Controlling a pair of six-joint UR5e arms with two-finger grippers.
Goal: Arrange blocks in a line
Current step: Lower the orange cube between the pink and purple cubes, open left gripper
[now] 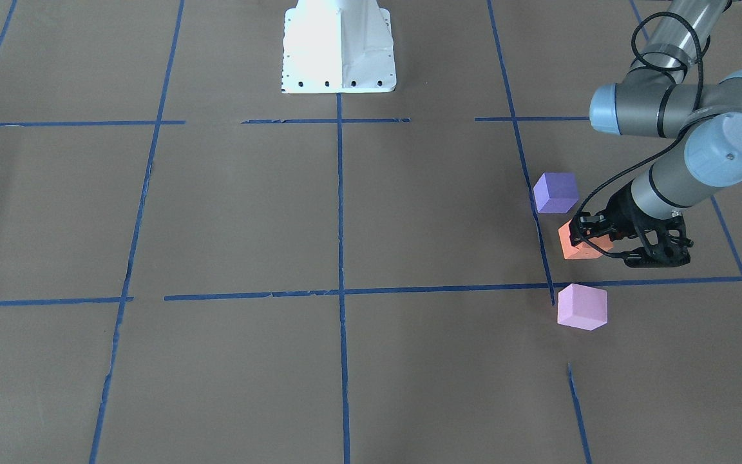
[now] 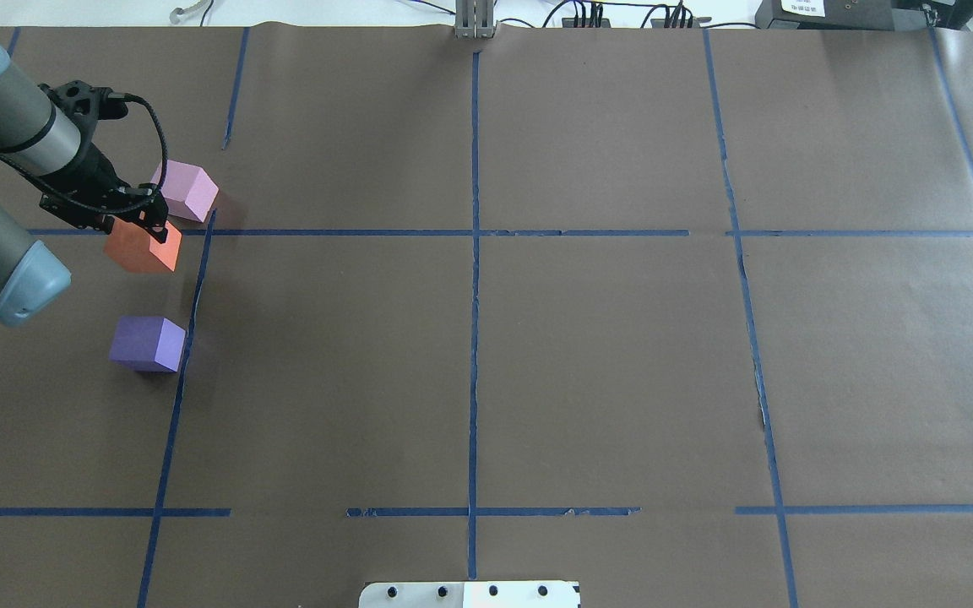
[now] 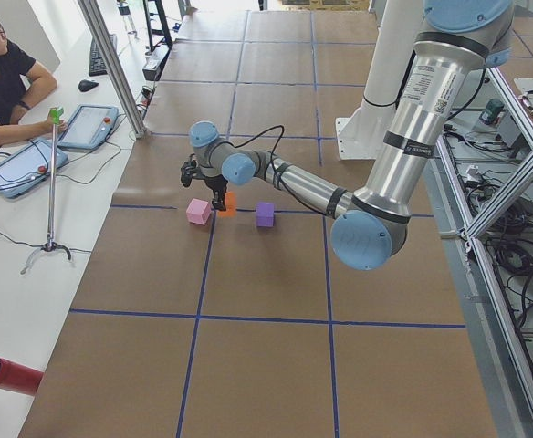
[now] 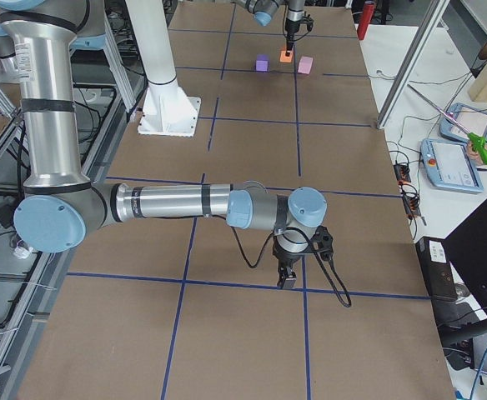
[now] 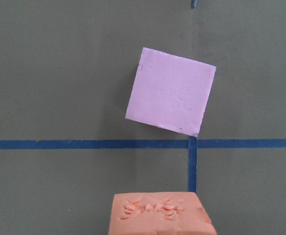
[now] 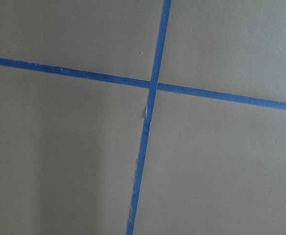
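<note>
**Between my left fingers: the orange one of three cubes**

At my left gripper [image 2: 138,221] I count three blocks, one of each colour. The fingers are closed down to the width of the orange block [image 2: 144,249] and grip it from above. Its underside is clear of the brown paper [image 2: 605,363]. Its top face is pitted with small dents.

Just beyond the gripper, away from my base, sits the pale pink block [image 2: 187,190], apart from the orange one and turned a little askew to the blue tape line [image 2: 197,279]. Behind the gripper, toward my base, stands the purple block [image 2: 149,342], also apart.

The three form a loose row. Its long axis runs from my base outward, close along that tape line, with the orange block in the middle.

My right gripper [image 4: 287,279] hangs well apart from the blocks, over a tape crossing [image 6: 153,84]. I cannot tell how far apart its fingers are.
</note>
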